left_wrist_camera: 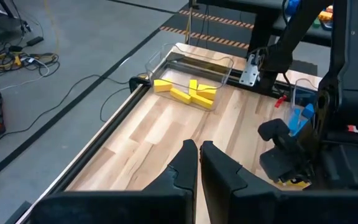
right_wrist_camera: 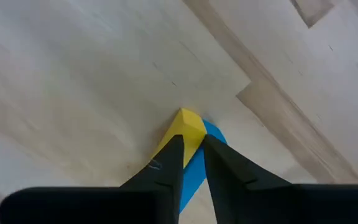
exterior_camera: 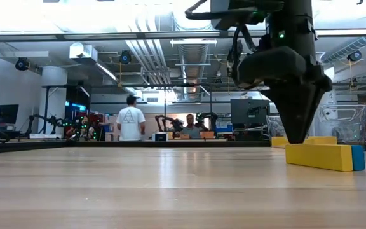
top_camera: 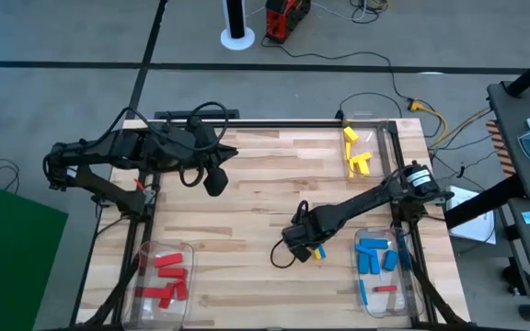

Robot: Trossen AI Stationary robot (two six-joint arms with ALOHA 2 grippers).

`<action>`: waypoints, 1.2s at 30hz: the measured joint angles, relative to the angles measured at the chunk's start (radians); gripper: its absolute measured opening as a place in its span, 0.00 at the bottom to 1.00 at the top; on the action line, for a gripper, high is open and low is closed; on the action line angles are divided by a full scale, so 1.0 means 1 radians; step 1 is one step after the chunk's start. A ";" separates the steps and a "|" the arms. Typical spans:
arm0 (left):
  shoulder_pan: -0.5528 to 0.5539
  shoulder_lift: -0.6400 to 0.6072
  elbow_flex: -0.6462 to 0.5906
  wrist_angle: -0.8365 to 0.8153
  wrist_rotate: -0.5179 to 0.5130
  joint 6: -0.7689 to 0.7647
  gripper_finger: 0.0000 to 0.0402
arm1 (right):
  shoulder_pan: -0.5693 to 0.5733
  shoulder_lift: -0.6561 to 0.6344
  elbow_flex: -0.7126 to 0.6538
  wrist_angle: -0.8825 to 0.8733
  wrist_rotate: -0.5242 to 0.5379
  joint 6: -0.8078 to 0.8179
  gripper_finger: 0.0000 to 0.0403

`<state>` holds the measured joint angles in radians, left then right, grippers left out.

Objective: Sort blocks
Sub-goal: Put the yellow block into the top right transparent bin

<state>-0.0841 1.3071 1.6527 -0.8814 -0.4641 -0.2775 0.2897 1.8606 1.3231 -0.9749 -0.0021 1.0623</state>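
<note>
A yellow block lies on the table at the near right with a blue block against it; both also show in the high view as yellow block and blue block. My right gripper stands over them, pointing down, fingers a little apart. My left gripper hangs shut and holding nothing over the far left of the table. Other blocks lie sorted in clear bins: yellow ones, blue ones, red ones. My right gripper comes from above, fingers pointing down, and has its two fingertips just above the yellow block. The block lies on the table beside the blue block. The low view shows the tips at the block's top edge.
Clear bins stand at the far right, near right and near left. A small red piece lies in the bin with the blue blocks. The table's middle is bare wood. People stand in the room beyond.
</note>
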 joint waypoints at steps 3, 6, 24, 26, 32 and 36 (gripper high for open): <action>0.000 0.000 0.000 0.001 0.000 0.000 0.00 | 0.000 -0.001 -0.002 0.059 -0.020 -0.012 0.09; 0.000 0.000 0.000 0.002 0.000 0.000 0.00 | 0.000 -0.012 0.018 0.131 -0.024 -0.027 0.06; 0.000 0.000 0.000 0.007 -0.023 0.003 0.00 | 0.049 -0.046 0.066 0.135 -0.071 -0.632 0.38; 0.000 0.000 0.000 0.007 -0.024 0.003 0.00 | 0.060 -0.043 0.056 0.161 -0.073 -0.651 0.45; 0.000 0.000 0.000 0.006 -0.024 0.003 0.00 | 0.077 -0.043 0.016 0.208 -0.076 -0.553 0.53; 0.000 0.000 0.000 0.006 -0.024 0.003 0.00 | 0.079 -0.043 -0.040 0.276 -0.075 -0.523 0.52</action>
<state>-0.0841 1.3071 1.6527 -0.8753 -0.4881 -0.2741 0.3687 1.8179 1.2831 -0.6993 -0.0772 0.5395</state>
